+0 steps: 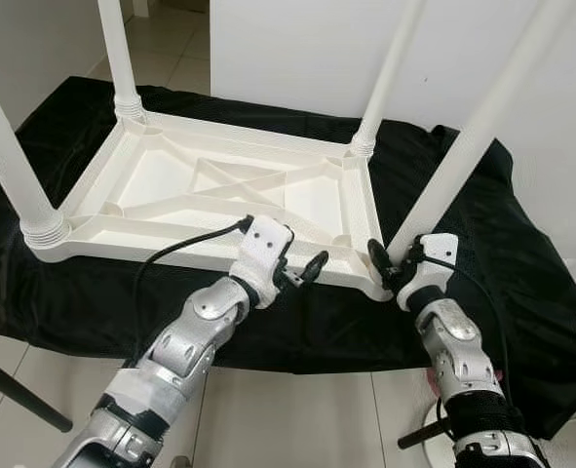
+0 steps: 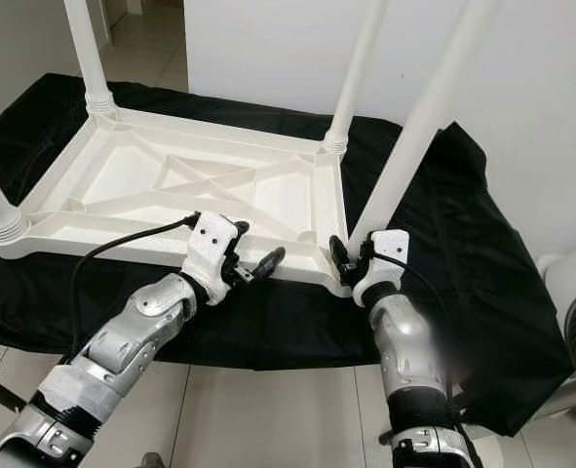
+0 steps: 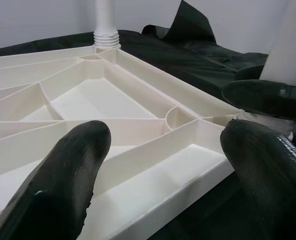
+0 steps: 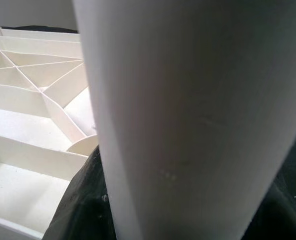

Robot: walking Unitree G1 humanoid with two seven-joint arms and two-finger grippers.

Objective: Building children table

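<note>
An upturned white ribbed plastic tabletop (image 1: 219,190) fills the black-draped surface (image 1: 521,283). Four upright white plastic legs (image 1: 117,58) block its corners at 10, 1, 8 and 4 o'clock; the ribbed centre lies open between them.

- I see a white plastic ribbed tabletop (image 1: 219,195) lying upside down, plain and unpatterned.
- Its round plastic legs (image 1: 15,161) match, white throughout.
- Under it I have a plain black cloth (image 1: 521,283).
- My silver left arm (image 1: 185,336) ends in a white wrist housing with black fingers (image 3: 62,180).
- My right gripper (image 1: 390,268) has the same white-and-black scheme.
- The tiled floor (image 1: 288,409) reads pale beige.
- A black cable (image 1: 171,249) crosses the white tabletop.
</note>
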